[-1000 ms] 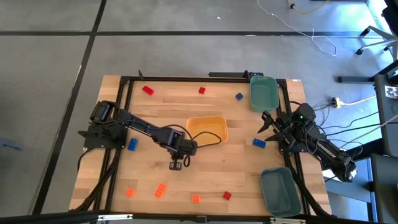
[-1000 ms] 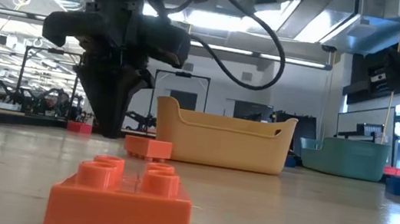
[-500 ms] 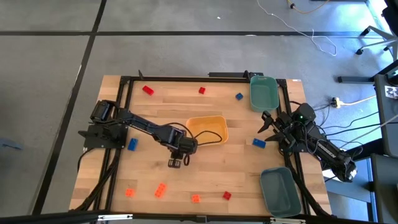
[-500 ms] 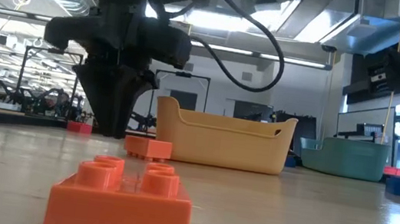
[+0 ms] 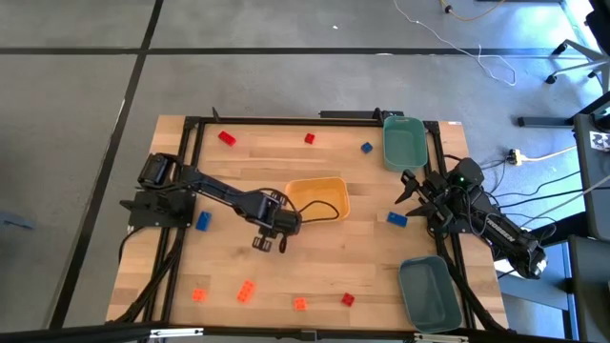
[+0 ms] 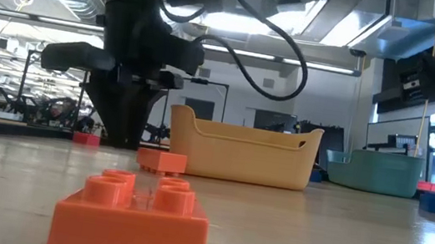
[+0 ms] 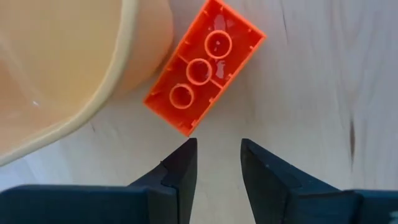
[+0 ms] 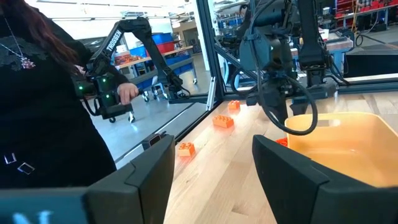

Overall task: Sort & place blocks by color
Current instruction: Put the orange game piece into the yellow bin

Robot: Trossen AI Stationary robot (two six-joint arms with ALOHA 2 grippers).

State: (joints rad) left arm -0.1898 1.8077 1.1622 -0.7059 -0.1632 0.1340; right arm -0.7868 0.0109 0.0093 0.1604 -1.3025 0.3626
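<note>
My left gripper [image 5: 269, 245] hangs over the table just off the near left corner of the yellow-orange tray [image 5: 317, 198]. It points down, open and empty [image 7: 215, 155]. An orange brick [image 7: 205, 67] lies hollow side up on the table beside the tray's wall [image 7: 118, 74], just beyond the fingertips and apart from them. The arm hides it in the high view; it shows in the right wrist view [image 8: 283, 142]. My right gripper [image 5: 410, 195] waits open and empty at the table's right edge [image 8: 211, 180].
Loose bricks: red [image 5: 227, 138] [image 5: 310, 139] and blue [image 5: 366, 148] at the far side, blue [image 5: 202, 221] [image 5: 396, 219] at mid-table, several orange and a red [image 5: 348, 299] near the front. Teal bins stand far right [image 5: 404, 141] and near right [image 5: 428, 291]. A person [image 8: 43, 93] stands at the table's near side.
My left gripper has shifted a little toward the table's far and left edges and has turned about its own axis. The bricks and the tray have stayed where they were.
</note>
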